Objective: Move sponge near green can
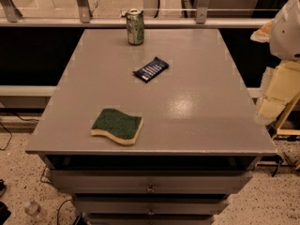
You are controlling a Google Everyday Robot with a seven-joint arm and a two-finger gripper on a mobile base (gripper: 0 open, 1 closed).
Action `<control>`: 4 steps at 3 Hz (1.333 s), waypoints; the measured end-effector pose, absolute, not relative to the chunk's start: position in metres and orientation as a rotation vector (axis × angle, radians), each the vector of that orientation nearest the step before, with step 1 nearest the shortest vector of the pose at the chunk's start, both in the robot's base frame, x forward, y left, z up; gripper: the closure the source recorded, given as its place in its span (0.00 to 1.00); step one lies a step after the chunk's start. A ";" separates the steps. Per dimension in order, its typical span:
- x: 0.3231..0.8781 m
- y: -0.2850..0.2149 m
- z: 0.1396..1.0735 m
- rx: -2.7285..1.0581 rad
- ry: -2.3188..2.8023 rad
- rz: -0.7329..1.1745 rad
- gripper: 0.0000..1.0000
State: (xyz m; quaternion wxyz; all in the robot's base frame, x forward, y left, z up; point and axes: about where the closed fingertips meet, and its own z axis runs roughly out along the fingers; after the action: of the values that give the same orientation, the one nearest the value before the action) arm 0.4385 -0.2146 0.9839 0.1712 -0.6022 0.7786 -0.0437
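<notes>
The sponge [117, 126] has a dark green top over a pale yellow base. It lies flat near the front left of the grey table [197, 107]. The green can [135, 27] stands upright at the far edge of the table, left of centre. My gripper [274, 97] is at the right edge of the view, beside the table's right side, far from the sponge and the can. It holds nothing that I can see.
A dark blue wrapped snack bar [151, 69] lies on the table between the can and the sponge. Drawers [150, 184] sit under the table front. A railing with metal posts [84, 3] runs behind the table.
</notes>
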 end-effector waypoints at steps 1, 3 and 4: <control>0.438 -0.215 0.984 -1.710 2.211 -0.124 0.00; 0.438 -0.212 0.981 -1.685 2.195 -0.107 0.00; 0.424 -0.198 0.948 -1.589 2.131 0.028 0.00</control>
State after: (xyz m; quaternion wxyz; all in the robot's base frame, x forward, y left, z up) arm 0.4245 -0.1980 0.9475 0.2392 -0.5803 0.7784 0.0101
